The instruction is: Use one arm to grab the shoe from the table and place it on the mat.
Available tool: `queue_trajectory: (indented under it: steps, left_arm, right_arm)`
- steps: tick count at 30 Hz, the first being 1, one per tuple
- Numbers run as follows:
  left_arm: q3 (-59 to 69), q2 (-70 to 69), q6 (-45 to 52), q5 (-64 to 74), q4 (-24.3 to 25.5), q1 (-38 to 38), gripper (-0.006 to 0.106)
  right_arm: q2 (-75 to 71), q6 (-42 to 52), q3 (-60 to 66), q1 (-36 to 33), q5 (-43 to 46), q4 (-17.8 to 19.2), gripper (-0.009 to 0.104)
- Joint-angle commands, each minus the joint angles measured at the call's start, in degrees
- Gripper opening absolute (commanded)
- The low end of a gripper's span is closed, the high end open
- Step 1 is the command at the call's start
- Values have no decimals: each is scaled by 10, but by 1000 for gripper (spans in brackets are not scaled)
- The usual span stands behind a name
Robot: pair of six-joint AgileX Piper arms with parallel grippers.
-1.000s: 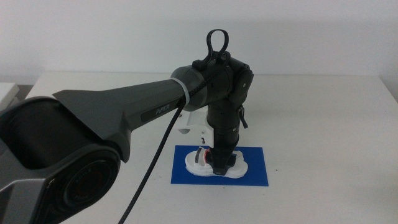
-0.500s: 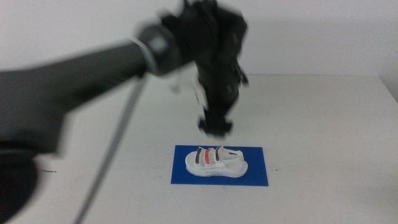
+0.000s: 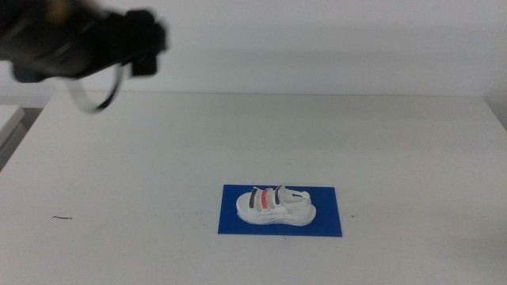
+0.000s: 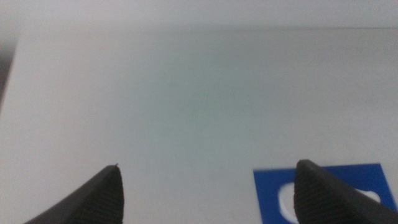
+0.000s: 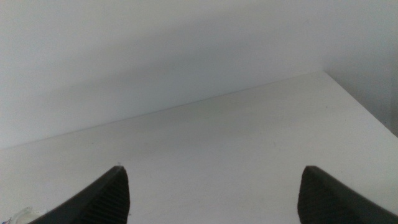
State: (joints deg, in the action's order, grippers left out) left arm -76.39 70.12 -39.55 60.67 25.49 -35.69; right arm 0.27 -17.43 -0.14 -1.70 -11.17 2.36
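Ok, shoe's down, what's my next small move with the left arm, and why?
Probably just carry the left arm on to its rest spot; nothing seems left to fix. The shoe sits upright inside the mat, touched by nothing. The left end effector is open, empty and well clear of it. The right end effector waits open over bare table.

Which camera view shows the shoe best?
The middle view: the whole shoe is visible there, lying on the mat, straps clear. The left wrist view shows only a blurred white part of it at the picture's edge. The right wrist view shows only a bit of it in the bottom left corner.
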Motion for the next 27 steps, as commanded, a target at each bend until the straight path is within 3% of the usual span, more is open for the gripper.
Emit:
queue_trajectory:
  steps: [1, 5, 7, 10, 15, 21, 25, 27]
  left_arm:
    - [78, -68, 119, -126, -7, 24, 94]
    - [252, -196, 276, -372, -94, 85, 94]
    - [336, -253, 293, -467, -130, 125, 94]
    - [447, -321, 284, -557, -140, 178, 94]
    - [557, -413, 242, -574, -141, 236, 94]
    - [624, -475, 278, -587, -146, 242, 94]
    - [662, -528, 311, -584, -247, 256, 94]
    - [691, -575, 311, -594, -255, 283, 94]
  right_arm:
    - [-3, 2, 1, -1, 5, 4, 79]
    - [-3, 2, 1, -1, 5, 4, 79]
    - [-3, 2, 1, -1, 5, 4, 79]
    - [-3, 2, 1, -1, 5, 4, 79]
    - [-3, 2, 1, -1, 5, 4, 79]
    - [-3, 2, 1, -1, 5, 4, 79]
    - [-3, 2, 1, -1, 5, 4, 79]
    - [-3, 2, 1, -1, 5, 4, 79]
